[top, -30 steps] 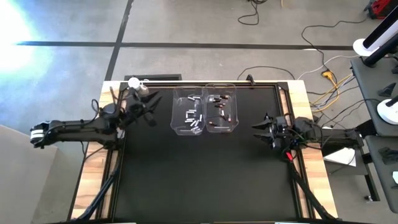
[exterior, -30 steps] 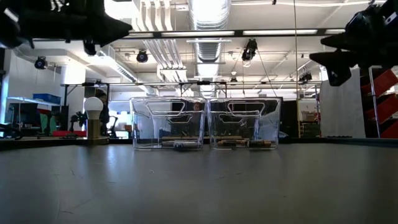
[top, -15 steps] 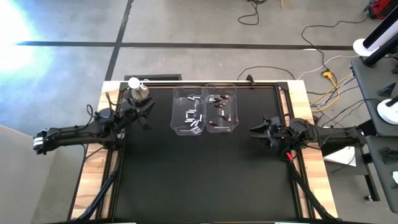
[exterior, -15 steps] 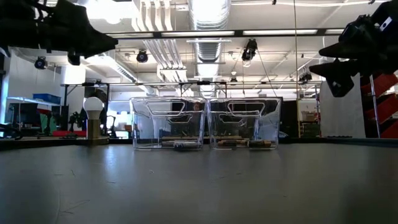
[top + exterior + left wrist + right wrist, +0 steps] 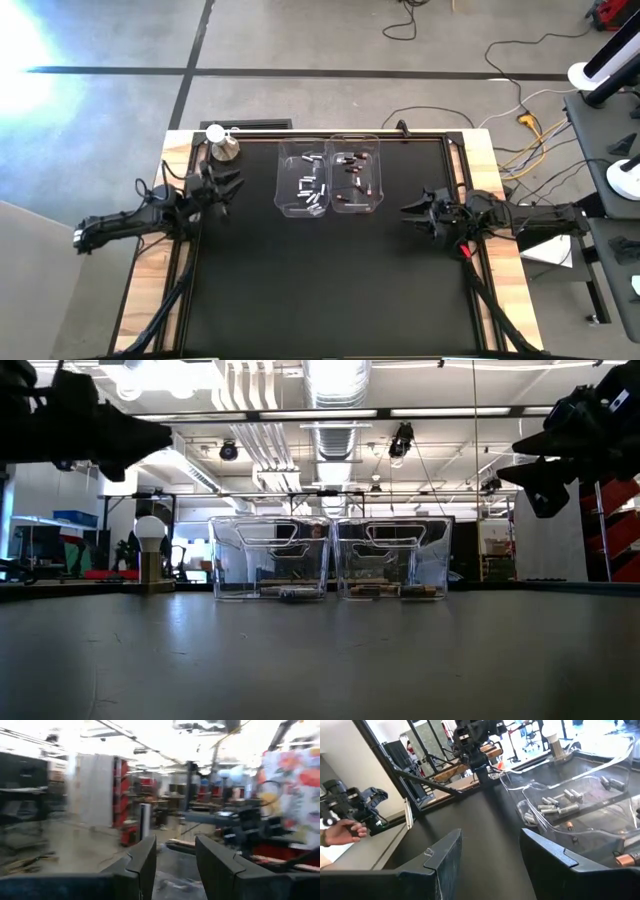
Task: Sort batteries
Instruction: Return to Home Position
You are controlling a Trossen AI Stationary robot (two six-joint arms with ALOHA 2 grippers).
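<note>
Tabletop [image 5: 320, 280] batteries [image 5: 312, 190] in bins [image 5: 278, 180], clear of jaws.

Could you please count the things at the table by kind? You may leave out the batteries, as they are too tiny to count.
Clear bins: 2, the left bin and the right bin
Metal knob with white ball: 1
Grippers: 2, the left gripper and the right gripper
Total: 5

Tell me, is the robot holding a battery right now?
No, nothing is held. The left gripper and the right gripper both have open, empty jaws. The batteries lie in the clear bins.
</note>
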